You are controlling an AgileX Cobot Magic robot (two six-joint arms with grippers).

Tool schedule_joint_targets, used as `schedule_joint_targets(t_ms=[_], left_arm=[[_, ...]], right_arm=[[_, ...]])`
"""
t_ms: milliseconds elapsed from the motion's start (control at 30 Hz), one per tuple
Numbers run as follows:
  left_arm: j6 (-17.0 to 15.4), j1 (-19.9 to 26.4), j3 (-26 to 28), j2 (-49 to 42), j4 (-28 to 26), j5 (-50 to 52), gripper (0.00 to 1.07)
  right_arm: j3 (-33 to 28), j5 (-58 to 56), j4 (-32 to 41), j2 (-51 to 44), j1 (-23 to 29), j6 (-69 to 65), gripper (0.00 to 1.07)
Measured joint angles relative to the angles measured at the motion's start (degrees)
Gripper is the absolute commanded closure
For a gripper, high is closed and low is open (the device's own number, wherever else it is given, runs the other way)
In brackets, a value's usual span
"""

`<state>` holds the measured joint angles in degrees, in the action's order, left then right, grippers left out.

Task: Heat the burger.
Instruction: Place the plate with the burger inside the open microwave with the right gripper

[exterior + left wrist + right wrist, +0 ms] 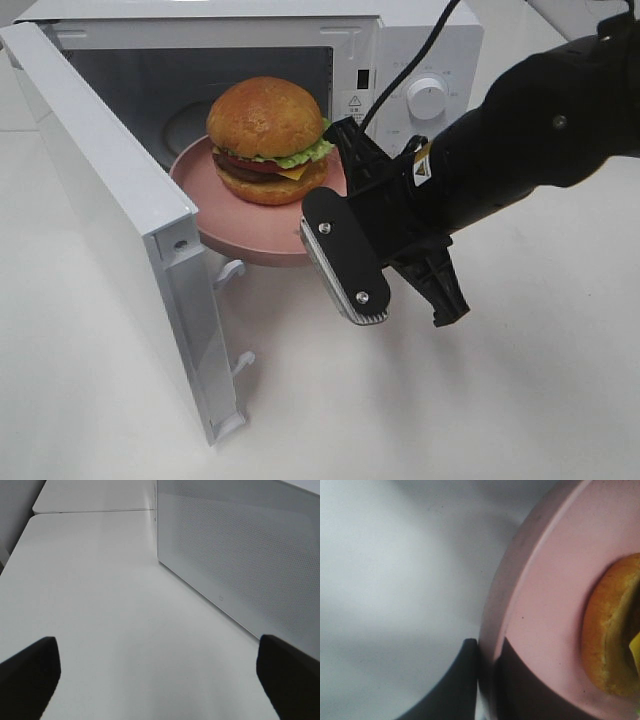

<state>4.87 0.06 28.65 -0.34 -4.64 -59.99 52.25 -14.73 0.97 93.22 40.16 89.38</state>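
Right wrist view gives us our right gripper (486, 680) clamped on the near rim of the pink plate (540, 595), a finger on either side. Just beyond sits the burger (607, 630), upright on that plate, which lies partly inside the microwave (420, 40). The cavity continues straight past it. Our left gripper (160, 675), jaws apart, hangs outside the open door (100, 170).

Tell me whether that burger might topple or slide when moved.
Likely tippy: the burger stands tall, layered. It may slide; the pink plate looks smooth. Gripped only at the rim by the right hand, it could tilt.
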Motion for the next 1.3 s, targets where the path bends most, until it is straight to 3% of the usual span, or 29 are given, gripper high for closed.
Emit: schedule_joint_targets(t_ms=[700, 1000, 1300], left_arm=[[0.0, 0.0, 0.0, 0.0, 0.0, 0.0, 0.07], [0.0, 0.0, 0.0, 0.0, 0.0, 0.0, 0.07], [0.0, 0.0, 0.0, 0.0, 0.0, 0.0, 0.07]], right_arm=[[13.2, -2.0, 10.7, 11.1, -1.3, 11.5, 1.07], [14.2, -2.0, 10.5, 12.8, -2.2, 12.9, 1.07], [19.3, -2.3, 5.8, 16.8, -2.3, 10.7, 1.07]])
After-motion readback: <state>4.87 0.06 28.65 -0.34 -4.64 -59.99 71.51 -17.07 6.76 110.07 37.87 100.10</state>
